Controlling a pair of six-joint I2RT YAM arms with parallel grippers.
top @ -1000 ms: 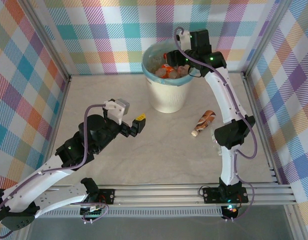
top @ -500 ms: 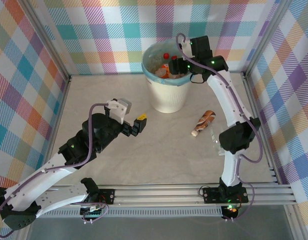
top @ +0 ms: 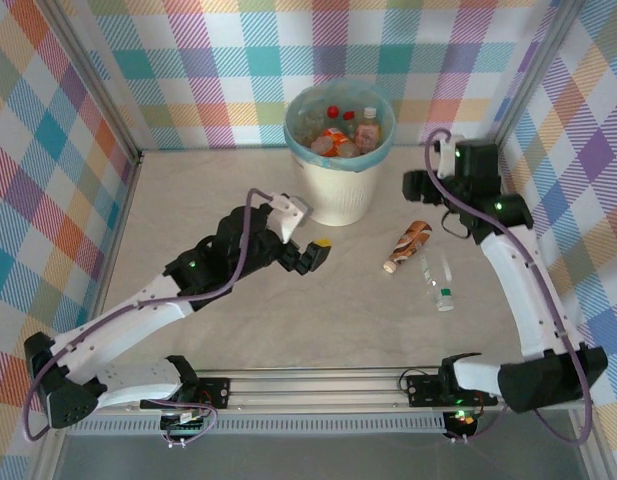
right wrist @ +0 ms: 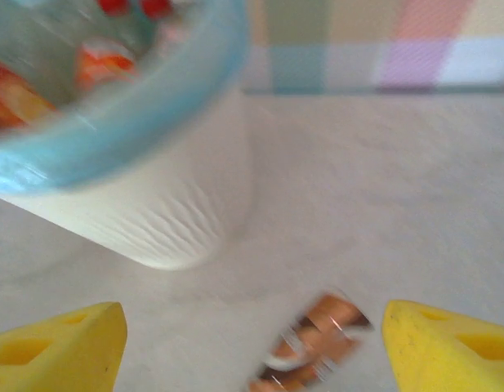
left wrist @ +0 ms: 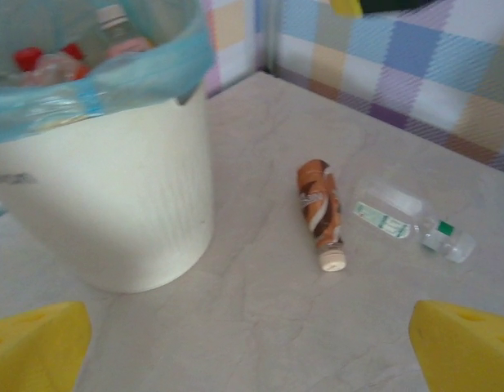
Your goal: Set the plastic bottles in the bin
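Okay, bin (top: 338, 200) sits top centre of the overhead view, with its teal liner (top: 300, 140) folded over the rim, so the mouth is open from above. Most plastic bottles (top: 340, 135) lie piled inside it, red caps and orange labels showing on top. Two are out on the table (top: 238, 330), right of centre. The brown-labelled bottle (top: 408, 245) lies on its side, cream cap toward the lower left. Just beside it, lower right, is a clear bottle with a green cap (top: 437, 285), also flat. They look apart, not touching, and both are well clear of the bin wall.

Right gripper (right wrist: 252, 341): jaws spread wide, nothing between the yellow fingertips (right wrist: 60, 339). Its wrist view has the bin upper left and the brown-labelled bottle at the bottom edge, blurred. It hangs right of the bin, over that bottle's patch of table. Probably it is lined up to drop onto that one, being the nearer arm.

Left gripper (left wrist: 252, 345): fully spread and empty, bin wall at the left of its wrist view, both loose bottles mid-right. It points across the middle toward them, so it could also pick. Watch for the arms crowding.

My read: task nearly done, two bottles to go. Lying flat, each wants a grasp across the body. The clear one is faint against the table and may be hard to target.
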